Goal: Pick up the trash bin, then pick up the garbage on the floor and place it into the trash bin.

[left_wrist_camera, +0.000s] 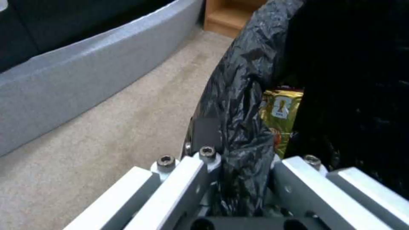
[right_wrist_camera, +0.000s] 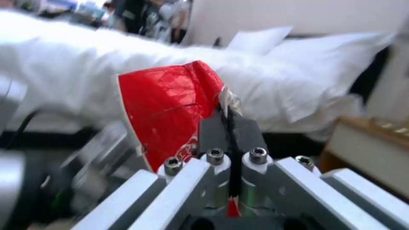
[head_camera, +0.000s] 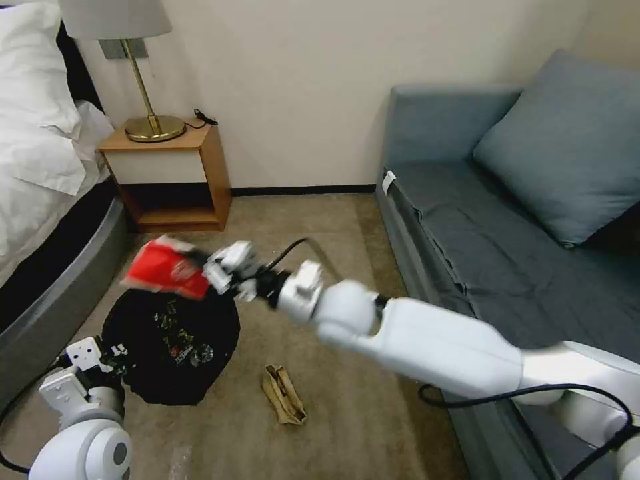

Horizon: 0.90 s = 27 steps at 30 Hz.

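Reaching across from 3 o'clock, the right gripper [head_camera: 215, 270] holds the red packet [head_camera: 163, 269] in the air above the far rim of the trash bin [head_camera: 170, 347], at about 12 o'clock of its round mouth. In the right wrist view the fingers [right_wrist_camera: 215, 132] are pressed together on one crumpled edge of the packet [right_wrist_camera: 168, 105], with a sliver of red caught between them down near the palm; most of the packet sticks out to one side of them, over the white bed [right_wrist_camera: 76, 73].

Down at about 8 o'clock in the head view, the left gripper [head_camera: 115, 352] grips the trash bin at the near-left part of its rim. The left wrist view shows its fingers [left_wrist_camera: 204, 134] pinching the black liner [left_wrist_camera: 238, 105] where it folds over the bin wall, one finger outside and the other hidden inside.

Inside the bin lies a gold-brown snack wrapper [left_wrist_camera: 281, 118], against the liner just beyond the left gripper. From the head camera the bin holds a few small items with pale and reddish print on the black liner; they cannot be told apart there.

On the carpet [head_camera: 347, 420], at about 4 o'clock from the bin and apart from it, lies the crumpled tan paper bag [head_camera: 283, 395]. A wooden nightstand [head_camera: 170, 175] with a brass lamp [head_camera: 143, 73] stands at 12 o'clock beyond the bin, and a grey sofa [head_camera: 480, 227] runs along the 3 o'clock side.
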### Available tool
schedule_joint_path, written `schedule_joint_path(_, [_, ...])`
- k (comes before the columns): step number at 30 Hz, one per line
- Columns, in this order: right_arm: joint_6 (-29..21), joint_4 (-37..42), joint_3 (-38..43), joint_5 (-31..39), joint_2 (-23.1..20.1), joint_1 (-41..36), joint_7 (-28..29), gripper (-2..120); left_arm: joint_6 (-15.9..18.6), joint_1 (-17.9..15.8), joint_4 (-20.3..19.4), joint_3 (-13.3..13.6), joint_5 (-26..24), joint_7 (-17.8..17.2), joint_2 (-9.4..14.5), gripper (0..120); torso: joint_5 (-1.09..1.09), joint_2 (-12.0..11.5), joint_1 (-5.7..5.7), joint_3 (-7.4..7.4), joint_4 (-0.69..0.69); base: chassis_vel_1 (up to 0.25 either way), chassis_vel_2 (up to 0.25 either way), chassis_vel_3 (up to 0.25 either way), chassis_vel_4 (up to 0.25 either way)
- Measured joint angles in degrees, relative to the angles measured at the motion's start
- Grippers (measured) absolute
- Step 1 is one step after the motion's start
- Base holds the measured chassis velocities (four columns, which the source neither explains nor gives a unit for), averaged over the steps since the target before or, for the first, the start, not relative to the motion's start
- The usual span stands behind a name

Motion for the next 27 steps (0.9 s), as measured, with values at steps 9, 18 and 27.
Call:
schedule_joint_path(9, [1.37, -10.83, -7.71, -6.52, 5.43, -1.69, 3.67, 2, 0.24, 0.06, -0.77, 0.73, 0.59, -0.11, -0.59, 2, 0.01, 0.0, 0.0, 0.01, -0.01, 0.0, 0.0, 0.0, 0.0])
schedule_joint_path(18, [1.23, -12.21, -7.01, -7.82, 5.0, -1.34, 3.91, 30, 0.25, 0.22, -0.89, 0.91, 0.85, -0.12, -0.86, 2, 0.01, 0.0, 0.0, 0.0, -0.01, 0.0, 0.0, 0.0, 0.0])
schedule_joint_path(27, [-0.04, -7.88, 0.77, -7.72, 3.43, -0.95, 5.8, 66, 0.25, 0.05, -0.74, 0.93, 0.93, -0.13, -0.87, 2, 0.02, 0.0, 0.0, 0.01, 0.0, 0.0, 0.0, 0.0, 0.0])
